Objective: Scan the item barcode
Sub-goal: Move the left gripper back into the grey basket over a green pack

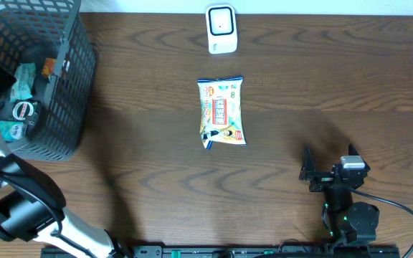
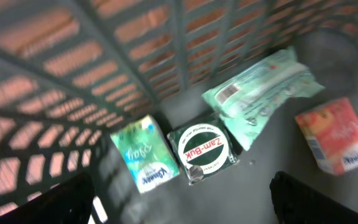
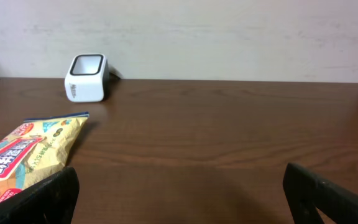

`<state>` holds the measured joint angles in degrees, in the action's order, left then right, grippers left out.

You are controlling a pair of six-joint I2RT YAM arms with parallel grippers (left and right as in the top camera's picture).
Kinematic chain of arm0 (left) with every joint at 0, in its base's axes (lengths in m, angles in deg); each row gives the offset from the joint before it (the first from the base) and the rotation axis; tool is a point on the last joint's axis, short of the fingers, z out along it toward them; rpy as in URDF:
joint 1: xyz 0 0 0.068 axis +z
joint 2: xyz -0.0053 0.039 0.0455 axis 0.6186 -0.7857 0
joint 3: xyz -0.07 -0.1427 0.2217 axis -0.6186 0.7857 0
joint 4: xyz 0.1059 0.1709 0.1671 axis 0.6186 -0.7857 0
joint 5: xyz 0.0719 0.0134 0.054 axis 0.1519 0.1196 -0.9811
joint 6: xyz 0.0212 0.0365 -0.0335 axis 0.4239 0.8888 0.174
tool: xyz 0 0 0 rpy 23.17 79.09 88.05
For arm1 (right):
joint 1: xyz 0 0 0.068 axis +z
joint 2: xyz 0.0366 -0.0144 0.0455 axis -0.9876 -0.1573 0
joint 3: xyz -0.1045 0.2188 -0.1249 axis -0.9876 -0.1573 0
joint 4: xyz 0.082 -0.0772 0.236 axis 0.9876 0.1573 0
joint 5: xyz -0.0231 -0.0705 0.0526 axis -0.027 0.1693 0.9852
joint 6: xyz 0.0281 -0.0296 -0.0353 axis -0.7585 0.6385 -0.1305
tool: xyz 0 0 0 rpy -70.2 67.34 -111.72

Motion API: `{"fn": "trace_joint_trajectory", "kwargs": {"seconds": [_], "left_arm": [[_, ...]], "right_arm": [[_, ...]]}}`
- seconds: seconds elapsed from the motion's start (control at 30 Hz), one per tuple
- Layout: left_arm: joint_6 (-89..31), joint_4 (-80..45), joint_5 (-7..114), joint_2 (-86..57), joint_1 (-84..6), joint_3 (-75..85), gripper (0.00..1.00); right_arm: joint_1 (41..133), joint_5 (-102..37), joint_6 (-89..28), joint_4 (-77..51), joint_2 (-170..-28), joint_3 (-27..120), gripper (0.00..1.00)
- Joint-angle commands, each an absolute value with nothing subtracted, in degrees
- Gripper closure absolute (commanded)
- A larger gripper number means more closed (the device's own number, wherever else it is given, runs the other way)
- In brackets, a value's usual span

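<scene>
The left wrist view looks down into the black mesh basket (image 2: 73, 74). On its floor lie a green tissue pack (image 2: 143, 160), a square Zam-Buk pack (image 2: 202, 150), a green wipes pack (image 2: 263, 90) with a barcode label, and an orange box (image 2: 337, 142). My left gripper (image 2: 185, 211) hangs open above them, holding nothing. A yellow snack bag (image 1: 221, 111) lies flat mid-table. The white scanner (image 1: 221, 29) stands at the far edge. My right gripper (image 1: 328, 163) is held open at the near right, well above the table, with the snack bag (image 3: 23, 155) ahead to its left.
The basket (image 1: 70, 86) fills the far left corner, and my left arm (image 1: 20, 201) reaches into it from the near left. The scanner (image 3: 87, 78) stands before a pale wall.
</scene>
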<state>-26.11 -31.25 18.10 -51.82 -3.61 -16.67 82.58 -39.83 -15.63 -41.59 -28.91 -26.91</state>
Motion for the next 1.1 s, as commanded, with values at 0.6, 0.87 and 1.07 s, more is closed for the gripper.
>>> {"fn": "trace_joint_trajectory", "kwargs": {"seconds": [0.6,0.87,1.07], "left_arm": [[-44.5,-30.3,6.0,-63.4,-3.5,-13.6,0.11],[-49.4,-26.7,3.2,-63.5,-3.5,-9.1,0.14],[-49.5,-24.1,2.4,-63.5,-3.5,-6.0,0.14]], "right_arm": [[82.5,-39.9,-15.1,-41.3,-28.6,-27.0,0.01],[82.5,-39.9,-15.2,-41.3,-28.6,-27.0,0.01],[82.5,-39.9,-15.2,-41.3,-28.6,-27.0,0.01]]}}
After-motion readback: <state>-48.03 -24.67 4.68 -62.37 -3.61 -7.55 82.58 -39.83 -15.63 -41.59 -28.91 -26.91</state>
